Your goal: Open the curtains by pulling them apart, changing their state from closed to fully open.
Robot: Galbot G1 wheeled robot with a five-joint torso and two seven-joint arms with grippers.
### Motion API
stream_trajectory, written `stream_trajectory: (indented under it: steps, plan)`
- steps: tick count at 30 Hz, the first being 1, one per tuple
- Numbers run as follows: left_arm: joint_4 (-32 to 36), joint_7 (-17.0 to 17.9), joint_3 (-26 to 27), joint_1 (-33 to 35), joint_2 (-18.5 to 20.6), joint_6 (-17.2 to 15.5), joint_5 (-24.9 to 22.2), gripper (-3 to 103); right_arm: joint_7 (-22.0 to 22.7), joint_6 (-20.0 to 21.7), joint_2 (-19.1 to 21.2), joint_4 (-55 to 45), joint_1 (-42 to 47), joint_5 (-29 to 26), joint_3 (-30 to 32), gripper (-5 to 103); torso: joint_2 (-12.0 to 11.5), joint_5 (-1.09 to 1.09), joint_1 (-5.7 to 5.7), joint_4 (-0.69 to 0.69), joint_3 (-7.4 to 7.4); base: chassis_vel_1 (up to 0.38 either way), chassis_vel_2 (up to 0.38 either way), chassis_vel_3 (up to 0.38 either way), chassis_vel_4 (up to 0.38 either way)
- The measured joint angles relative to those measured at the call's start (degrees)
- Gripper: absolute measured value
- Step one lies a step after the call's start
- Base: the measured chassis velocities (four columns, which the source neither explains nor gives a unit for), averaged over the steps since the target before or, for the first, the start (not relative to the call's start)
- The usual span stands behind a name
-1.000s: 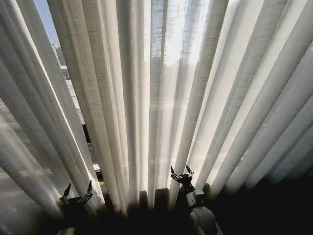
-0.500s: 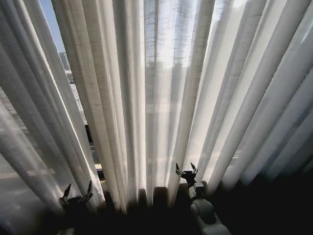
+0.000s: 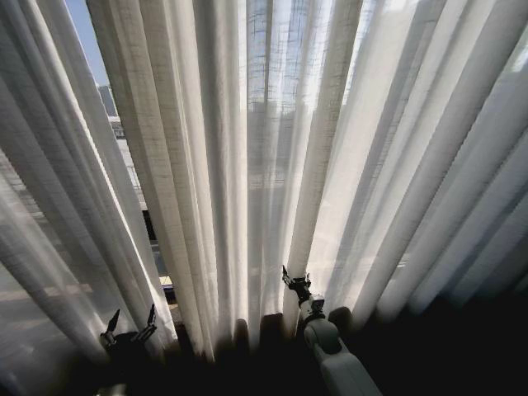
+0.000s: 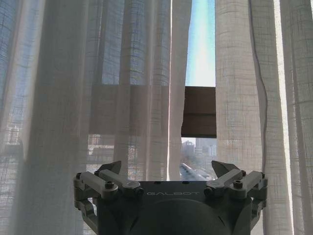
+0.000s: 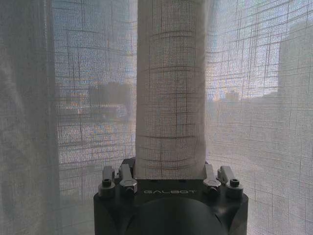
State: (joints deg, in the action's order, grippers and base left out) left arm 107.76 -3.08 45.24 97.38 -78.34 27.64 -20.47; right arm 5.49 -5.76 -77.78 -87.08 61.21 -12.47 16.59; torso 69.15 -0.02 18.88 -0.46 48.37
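Right gripper fingers spread, one pleat of the curtains between them. Left gripper fingers spread, empty, a narrow curtain gap just ahead.

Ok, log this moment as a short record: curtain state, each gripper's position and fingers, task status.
curtains: sheer white pleats, mostly closed; narrow gap on the robot's left shows the window
left gripper: low by the gap, open, holding no fabric
right gripper: pushed into the middle pleats, open, one fold between its fingers
task status: curtains not yet pulled apart
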Motion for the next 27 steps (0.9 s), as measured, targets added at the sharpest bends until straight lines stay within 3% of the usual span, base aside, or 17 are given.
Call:
stream_trajectory:
  steps: [3,5,8,11,15,27]
  plan:
    - [0.0,0.0,0.0,0.0,0.0,0.0,0.0,100,-0.26,-0.26,0.39,0.0,0.38,0.03,0.19,46,0.0,0.0,0.0,0.0,0.0,0.0,0.0,0.0,0.0]
    - [0.0,0.0,0.0,0.0,0.0,0.0,0.0,100,-0.3,-0.31,0.49,-0.02,0.47,0.03,0.27,46,0.0,0.0,0.0,0.0,0.0,0.0,0.0,0.0,0.0]
    - [0.0,0.0,0.0,0.0,0.0,0.0,0.0,100,-0.39,-0.42,0.87,-0.18,0.73,0.03,0.46,30,0.01,0.01,0.0,0.0,0.0,0.0,0.0,0.0,0.0]
    - [0.0,0.0,0.0,0.0,0.0,0.0,0.0,100,-0.64,-0.44,1.08,-0.41,0.89,-0.11,0.52,25,0.01,0.0,0.0,0.0,0.0,0.0,0.0,0.0,0.0]
    - [0.0,0.0,0.0,0.0,0.0,0.0,0.0,100,-2.23,-0.92,1.29,-0.69,1.33,-1.76,0.52,4,0.01,0.0,0.0,0.0,0.0,0.0,0.0,0.0,0.0]
    - [0.0,0.0,0.0,0.0,0.0,0.0,0.0,100,-9.97,-2.0,1.32,-0.84,2.14,-5.46,1.69,0,0.01,0.0,0.0,0.0,0.0,0.0,0.0,0.0,0.0]
